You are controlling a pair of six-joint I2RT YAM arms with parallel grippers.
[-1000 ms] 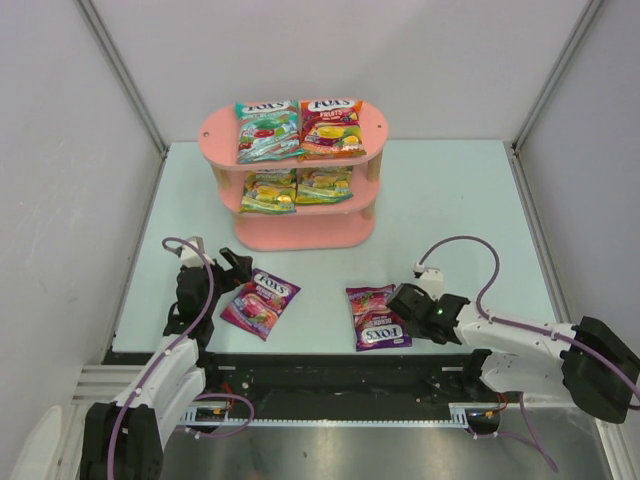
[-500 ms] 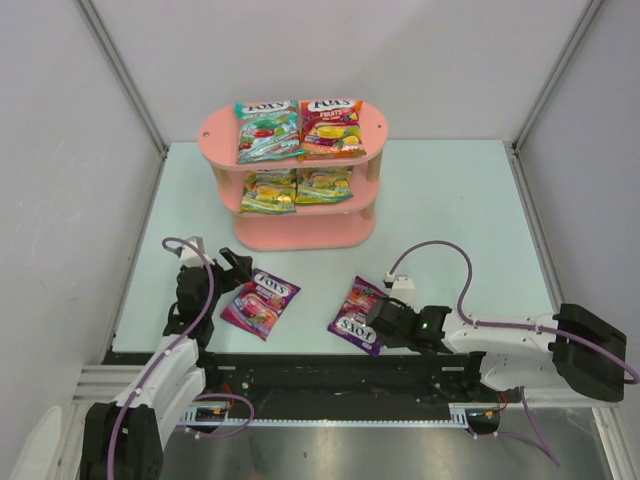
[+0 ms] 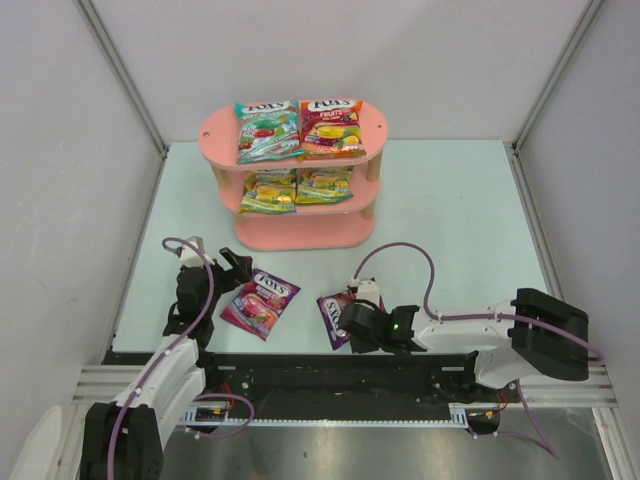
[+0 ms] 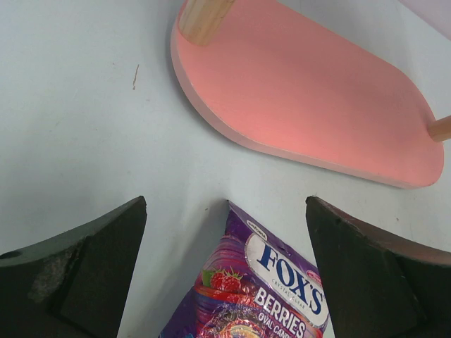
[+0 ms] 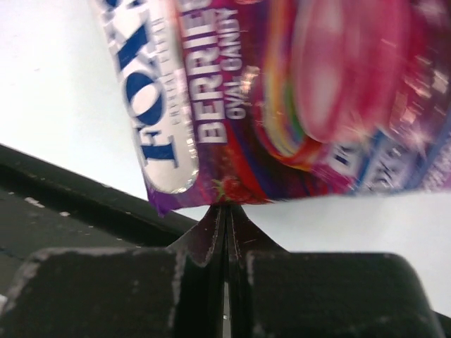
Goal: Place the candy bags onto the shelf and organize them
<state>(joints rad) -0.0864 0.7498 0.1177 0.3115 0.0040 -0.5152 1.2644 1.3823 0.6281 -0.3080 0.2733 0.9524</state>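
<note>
Table [image 3: 450,220] seen from above, pink shelf [image 3: 300,238] at 12 o'clock. The top tier holds a teal bag [image 3: 267,130] and a red bag [image 3: 330,127] side by side. The middle tier holds two yellow-green bags [image 3: 269,190], also side by side. The bottom tier is bare.

Two purple bags lie on the table near 6 o'clock, well apart from the shelf. The left purple bag [image 3: 260,303] lies flat just in front of the left gripper [image 3: 232,272] at 8 o'clock, whose fingers are spread wide on either side of the bag's top corner and touch nothing. The right purple bag [image 5: 282,105] sits at the tip of the right gripper [image 5: 225,211], whose fingers are pressed together and press against the bag's side edge.

The bags look light, thin and floppy, with glossy, slippery film. The flat sealed edge is probably the best place to grip, as the lumpy middle would likely slide or bulge. A bag held by one seam will probably droop and swing.
</note>
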